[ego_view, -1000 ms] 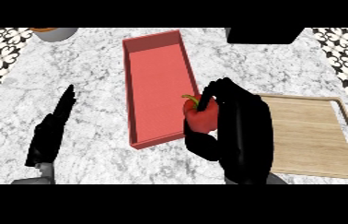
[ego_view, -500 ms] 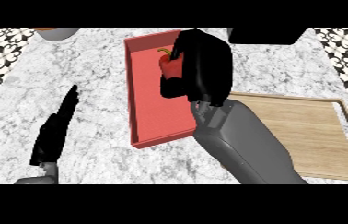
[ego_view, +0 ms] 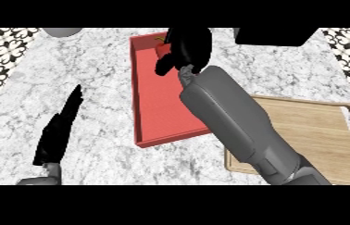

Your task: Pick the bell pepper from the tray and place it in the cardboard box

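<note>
One bell pepper (ego_view: pixel 163 49) is gripped by the right hand (ego_view: pixel 190 46) over the far end of the one red box (ego_view: pixel 164 109) (left hand (ego_view: pixel 58 131) straight-fingered).

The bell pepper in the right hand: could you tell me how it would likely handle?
The bell pepper looks rounded and smooth, so it may roll or slip when released. Mostly hidden inside the right hand, it is probably light and fairly stiff.

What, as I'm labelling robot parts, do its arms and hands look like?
Both hands are matte black: the right hand and the left hand. The right forearm is a smooth grey casing of rounded, segmented panels; only a grey stub of the left forearm shows. No cables or markings show.
</note>
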{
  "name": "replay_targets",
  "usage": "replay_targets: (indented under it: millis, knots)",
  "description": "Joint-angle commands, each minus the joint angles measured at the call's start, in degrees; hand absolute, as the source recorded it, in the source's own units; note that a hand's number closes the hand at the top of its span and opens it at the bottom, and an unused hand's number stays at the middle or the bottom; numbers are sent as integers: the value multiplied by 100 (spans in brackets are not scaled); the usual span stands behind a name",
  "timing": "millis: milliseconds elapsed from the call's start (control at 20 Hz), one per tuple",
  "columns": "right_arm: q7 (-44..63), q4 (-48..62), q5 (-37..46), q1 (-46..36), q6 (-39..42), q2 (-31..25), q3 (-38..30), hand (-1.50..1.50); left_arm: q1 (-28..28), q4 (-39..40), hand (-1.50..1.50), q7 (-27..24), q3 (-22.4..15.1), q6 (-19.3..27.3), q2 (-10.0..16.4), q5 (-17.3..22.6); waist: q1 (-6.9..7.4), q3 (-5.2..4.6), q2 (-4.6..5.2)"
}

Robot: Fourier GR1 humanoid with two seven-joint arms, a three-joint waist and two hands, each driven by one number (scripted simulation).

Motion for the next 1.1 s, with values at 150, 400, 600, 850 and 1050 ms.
replay_targets:
  millis: [150, 400, 600, 850, 1050]
  knots:
    - [-430, 1779, -901, -341, -1043, 8, -103, -150, -291, 122, 0, -24, 44, -67, 57, -10, 106, -1, 53]
    - [-998, 2490, -1477, -608, -1662, 8, 57, -150, -198, 205, 0, -90, 60, -167, 47, 66, 168, -1, 62]
    - [-1439, 2519, -1775, -612, -2393, 8, -127, -150, 42, -159, 0, 91, -267, 72, -224, -211, 167, 6, 50]
    - [-1808, 2216, -1869, -349, -3975, 8, -375, -150, -221, 14, 0, 209, -28, -29, -85, -50, 39, 9, 26]
    - [-2401, 1589, -2356, -178, -4358, 7, -862, -150, -133, -67, 0, 256, 77, 7, -6, -67, -115, 14, -18]
